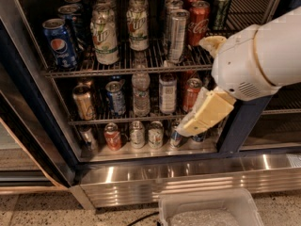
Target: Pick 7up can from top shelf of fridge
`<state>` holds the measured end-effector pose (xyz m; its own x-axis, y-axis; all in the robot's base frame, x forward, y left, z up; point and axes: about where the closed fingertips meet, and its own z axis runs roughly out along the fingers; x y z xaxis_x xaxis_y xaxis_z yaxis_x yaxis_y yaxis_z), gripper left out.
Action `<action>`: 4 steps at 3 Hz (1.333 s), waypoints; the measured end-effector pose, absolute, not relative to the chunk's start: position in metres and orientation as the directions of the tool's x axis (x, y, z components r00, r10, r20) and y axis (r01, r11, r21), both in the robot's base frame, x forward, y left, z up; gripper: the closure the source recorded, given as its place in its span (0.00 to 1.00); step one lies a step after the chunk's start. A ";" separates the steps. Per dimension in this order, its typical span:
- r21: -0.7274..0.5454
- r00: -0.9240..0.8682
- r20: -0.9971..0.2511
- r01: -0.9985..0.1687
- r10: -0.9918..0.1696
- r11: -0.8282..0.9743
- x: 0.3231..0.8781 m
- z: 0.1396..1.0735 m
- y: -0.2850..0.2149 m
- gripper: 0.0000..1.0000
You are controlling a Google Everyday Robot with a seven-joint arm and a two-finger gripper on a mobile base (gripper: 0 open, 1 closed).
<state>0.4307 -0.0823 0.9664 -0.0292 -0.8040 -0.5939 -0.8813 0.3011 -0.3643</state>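
Note:
Two 7up cans stand upright on the top shelf (155,60) of the fridge (35,112), one at front left (104,37) and one beside it to the right (137,28), with more behind them. My gripper (193,86) is to the right of them, in front of the shelves. It is open and empty. Its upper cream finger (211,43) is at top-shelf height near the shelf's right end. Its lower finger (205,114) hangs in front of the middle and bottom shelves. The white arm body hides the fridge's right part.
On the top shelf are also a blue Pepsi can (59,44), a plain silver slim can (176,29), a red Coca-Cola can (198,22) and a green can (220,6). Lower shelves hold several cans and bottles. A ribbed steel base (188,178) and a clear bin (211,211) lie below.

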 end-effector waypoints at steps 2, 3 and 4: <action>-0.294 -0.123 -0.703 -0.847 -0.700 0.444 0.466 0.958 -0.061 0.00; -0.282 -0.131 -0.710 -0.847 -0.691 0.450 0.467 0.953 -0.056 0.00; -0.269 -0.140 -0.719 -0.847 -0.681 0.459 0.467 0.948 -0.051 0.00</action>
